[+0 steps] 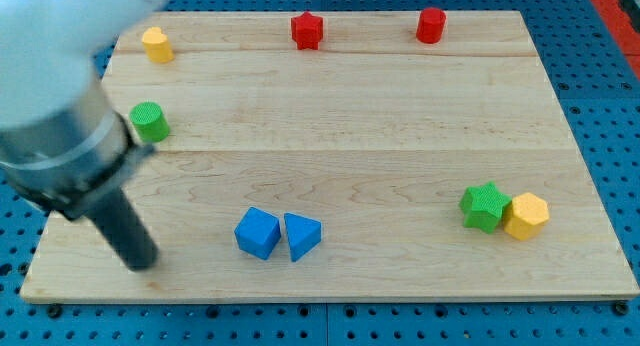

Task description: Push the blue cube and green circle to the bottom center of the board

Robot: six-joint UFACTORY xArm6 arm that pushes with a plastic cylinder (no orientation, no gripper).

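— Resting on the pale wooden board (400,136) near its bottom-left corner, my tip (143,263) is the lower end of a dark straight rod. What is it touching?

— No block. It has no jaws or fingers to spread or pinch, and it holds nothing. The blue plastic cube (257,233) sits to the view's right of my tip, apart from it, near the bottom edge and left of centre.

— And the other target?

— The green plastic circle (149,121), a short cylinder, stands by the left edge, above my tip in the view, just beside the arm's grey body.

— What lies next to the cube?

— A blue triangular block (302,235), just beside its right side; whether they touch I cannot tell.

— The rest?

— A green star block (483,206) touches a yellow hexagonal block (526,216) at lower right. Along the top: a yellow block (156,45) at left, shape unclear, a red star block (307,30), and a red cylinder-like block (431,25).
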